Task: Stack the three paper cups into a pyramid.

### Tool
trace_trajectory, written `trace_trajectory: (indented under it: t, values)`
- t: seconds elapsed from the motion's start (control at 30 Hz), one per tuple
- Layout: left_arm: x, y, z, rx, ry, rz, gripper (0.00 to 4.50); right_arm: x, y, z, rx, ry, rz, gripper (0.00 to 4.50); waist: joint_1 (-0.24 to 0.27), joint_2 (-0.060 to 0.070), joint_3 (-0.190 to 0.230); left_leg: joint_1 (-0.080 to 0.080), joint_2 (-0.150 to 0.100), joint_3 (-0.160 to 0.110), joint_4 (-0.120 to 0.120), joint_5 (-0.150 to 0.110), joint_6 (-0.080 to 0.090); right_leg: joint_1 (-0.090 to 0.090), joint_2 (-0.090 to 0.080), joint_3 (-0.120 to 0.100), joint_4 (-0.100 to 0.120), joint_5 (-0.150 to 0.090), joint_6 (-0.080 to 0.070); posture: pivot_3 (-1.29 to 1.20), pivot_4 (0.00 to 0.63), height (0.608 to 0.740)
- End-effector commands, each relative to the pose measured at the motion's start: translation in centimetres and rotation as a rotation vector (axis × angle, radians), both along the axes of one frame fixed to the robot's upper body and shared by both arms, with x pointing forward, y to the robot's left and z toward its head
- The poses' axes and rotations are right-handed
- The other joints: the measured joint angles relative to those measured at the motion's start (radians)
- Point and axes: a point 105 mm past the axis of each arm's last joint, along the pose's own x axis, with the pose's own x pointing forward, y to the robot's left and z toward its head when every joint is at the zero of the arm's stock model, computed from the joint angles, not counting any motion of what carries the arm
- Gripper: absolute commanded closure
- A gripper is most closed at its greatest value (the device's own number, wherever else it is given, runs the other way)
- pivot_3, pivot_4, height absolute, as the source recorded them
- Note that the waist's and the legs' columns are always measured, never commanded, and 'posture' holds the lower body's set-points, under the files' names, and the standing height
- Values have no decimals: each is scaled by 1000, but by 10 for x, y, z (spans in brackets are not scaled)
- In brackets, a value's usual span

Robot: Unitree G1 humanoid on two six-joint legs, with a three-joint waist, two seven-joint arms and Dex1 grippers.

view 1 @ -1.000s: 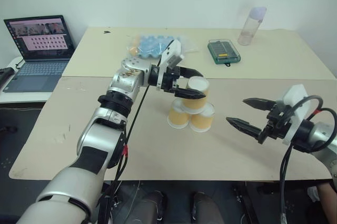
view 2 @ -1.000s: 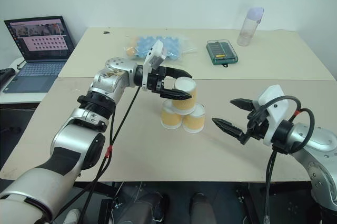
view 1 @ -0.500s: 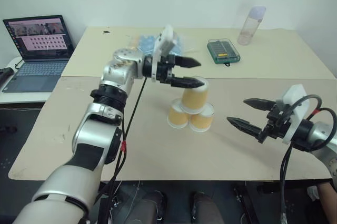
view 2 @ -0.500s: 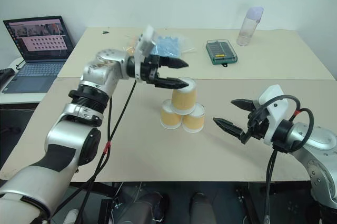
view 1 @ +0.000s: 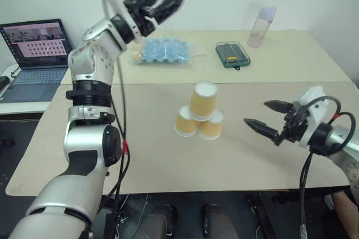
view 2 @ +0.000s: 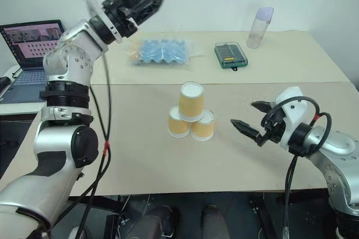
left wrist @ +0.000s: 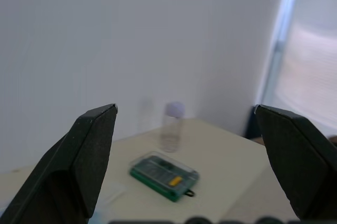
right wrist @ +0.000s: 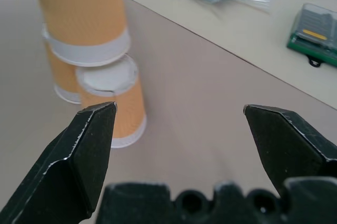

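Yellow-orange paper cups (view 1: 198,115), three of them, form a pyramid mid-tabletop (view 1: 140,155): two base cups touching, one on top. Our left hand (view 1: 160,4) is raised high at far left, fingers wide, empty. Our right hand (view 1: 268,116) hangs right of the cups, wide, empty. One bottle (view 1: 260,26) stands far right.

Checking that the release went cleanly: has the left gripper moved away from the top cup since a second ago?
Yes. The left gripper, open, has lifted up and back from the top cup, now high over the blue egg tray. The pyramid stands alone.
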Motion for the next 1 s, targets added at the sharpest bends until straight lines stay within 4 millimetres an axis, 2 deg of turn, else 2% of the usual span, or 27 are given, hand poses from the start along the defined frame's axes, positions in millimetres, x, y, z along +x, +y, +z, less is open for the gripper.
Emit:
trace_trajectory:
  t: [0.03,0.13,0.2,0.33,0.4,0.5,0.63,1.0]
  values:
    - [-11,55,-28,26,13,347,32,17,-27,9,-57,-82,-217,0,1,0,0,0,0,0,0,0,0,0,1,0,0,0,0,0,150,740]
    - [-36,101,-77,5,120,591,32,32,-32,3,-72,-112,-337,0,-1,-2,-1,0,0,3,0,0,0,-2,1,2,2,0,0,0,150,740]
    - [-57,119,-99,4,156,693,32,43,-36,-4,-86,-130,-421,0,-2,-2,-1,0,1,5,0,0,0,-3,2,4,2,0,0,0,150,740]
    - [-89,136,-132,29,206,792,32,59,-43,-24,-50,-142,-502,0,12,-3,-1,1,0,7,0,0,0,-2,1,4,3,0,0,0,150,740]
    - [-104,145,-145,21,227,825,32,65,-54,-38,-14,-133,-556,0,17,-3,-2,5,0,8,0,-1,1,-1,2,4,2,0,0,0,150,740]
    - [-119,155,-152,25,225,866,32,68,-75,-53,58,-128,-634,0,22,-3,-2,10,0,9,0,-6,9,2,2,4,2,0,0,0,150,740]
    - [-128,156,-157,24,228,866,32,65,-85,-67,72,-115,-640,0,24,-3,-2,11,0,10,0,-6,9,2,2,4,2,0,0,0,150,740]
    - [-130,150,-164,-8,230,843,32,60,-79,-76,94,-113,-613,0,4,-3,-2,13,1,11,-1,-7,9,3,3,6,2,0,0,0,150,740]
